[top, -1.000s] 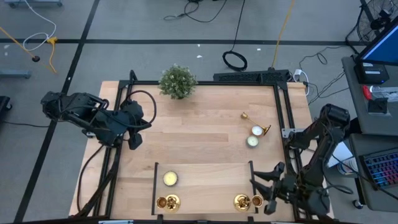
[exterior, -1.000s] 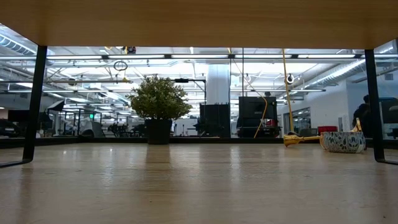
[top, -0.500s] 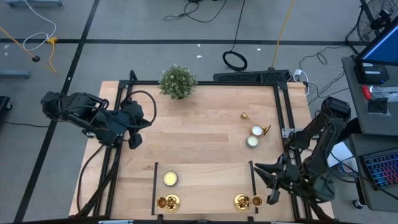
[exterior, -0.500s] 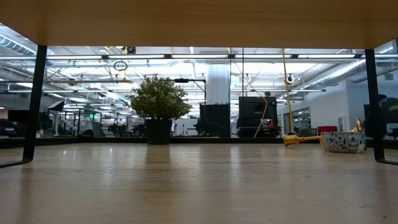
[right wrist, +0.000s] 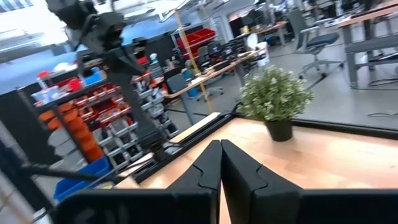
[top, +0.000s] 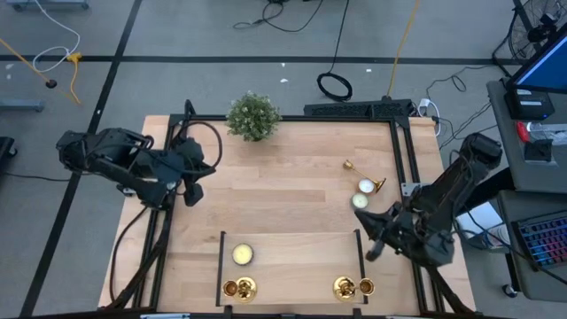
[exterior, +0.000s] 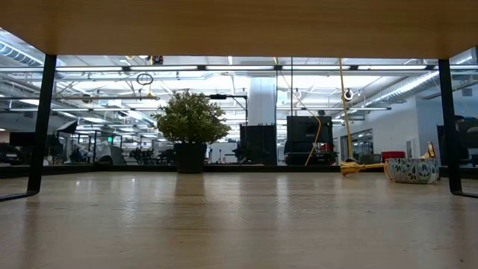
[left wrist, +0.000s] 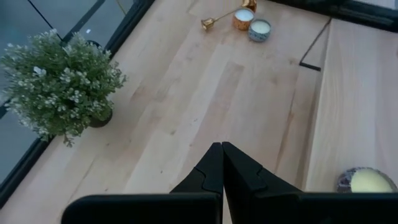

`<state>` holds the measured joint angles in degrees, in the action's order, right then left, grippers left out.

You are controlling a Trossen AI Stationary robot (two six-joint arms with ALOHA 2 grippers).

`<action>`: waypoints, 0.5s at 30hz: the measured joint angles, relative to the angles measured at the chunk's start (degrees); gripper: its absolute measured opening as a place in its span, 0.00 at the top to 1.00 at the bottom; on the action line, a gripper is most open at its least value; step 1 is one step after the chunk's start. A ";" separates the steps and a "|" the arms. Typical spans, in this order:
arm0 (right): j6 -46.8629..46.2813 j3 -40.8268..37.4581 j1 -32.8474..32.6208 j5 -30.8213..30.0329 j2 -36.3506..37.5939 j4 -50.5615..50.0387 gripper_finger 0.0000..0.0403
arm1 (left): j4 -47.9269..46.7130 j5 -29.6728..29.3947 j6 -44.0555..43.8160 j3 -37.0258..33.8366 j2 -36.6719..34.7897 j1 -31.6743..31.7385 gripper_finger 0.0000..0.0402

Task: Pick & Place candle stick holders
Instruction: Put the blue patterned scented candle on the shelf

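Right gripper (top: 372,249) had closed, fingers together, empty, and moved from near right holders (top: 353,287) up toward far right holder (top: 361,175) lying by candles (top: 362,193). Judged: placing done, next pick coming. Left gripper (top: 191,197) fingers together, waiting far left. Another holder pair (top: 239,288) near left.

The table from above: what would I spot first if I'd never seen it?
Probably the bushy green plant at the table's far edge, with nothing close to it. Next, the shiny gold holders: two pairs at the near edge, and one lying on its side by two small candles toward the right. A dark arm sits on each side, the right tool shut and empty above the table's right side.
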<state>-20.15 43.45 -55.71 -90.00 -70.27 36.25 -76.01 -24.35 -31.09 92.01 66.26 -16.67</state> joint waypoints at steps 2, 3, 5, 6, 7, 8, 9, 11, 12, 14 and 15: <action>0.37 -0.21 1.59 0.00 0.57 0.00 1.00 | 0.82 -0.69 0.05 0.00 -0.02 0.49 0.99; 0.93 -0.23 2.36 0.00 0.88 0.00 1.00 | 1.48 -1.10 0.28 0.00 -0.02 0.76 0.99; 2.48 -0.23 3.79 0.05 1.73 0.00 1.00 | 3.01 -1.63 1.05 0.00 0.00 1.22 0.99; 3.35 -0.23 4.42 0.06 2.28 0.00 1.00 | 3.90 -1.75 1.45 0.00 -0.02 1.55 0.99; 4.29 -0.23 5.05 0.05 2.89 0.00 1.00 | 4.88 -1.77 1.73 0.00 -0.02 1.92 0.99; 5.41 -0.23 5.62 0.07 3.62 0.00 1.00 | 5.71 -1.75 2.19 0.00 -0.01 2.31 0.99; 6.42 -0.23 6.15 0.07 4.36 0.00 1.00 | 6.47 -1.78 2.57 0.00 -0.02 2.69 0.99; 8.41 -0.23 7.36 0.20 6.06 0.00 1.00 | 7.96 -1.79 3.08 0.00 -0.02 3.54 0.99; 9.56 -0.23 7.92 0.54 6.89 0.00 1.00 | 8.64 -1.77 3.51 0.00 -0.02 4.03 0.99; 12.67 -0.23 9.05 3.61 8.83 -0.01 1.00 | 9.86 -1.64 3.85 0.00 -0.02 4.89 0.99; 14.13 -0.23 9.57 5.51 9.82 -0.02 1.00 | 10.27 -1.59 3.65 0.00 -0.02 5.32 0.99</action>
<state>-6.02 43.22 -46.14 -84.48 -60.46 36.23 -65.74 -25.94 -27.44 92.01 66.24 -11.35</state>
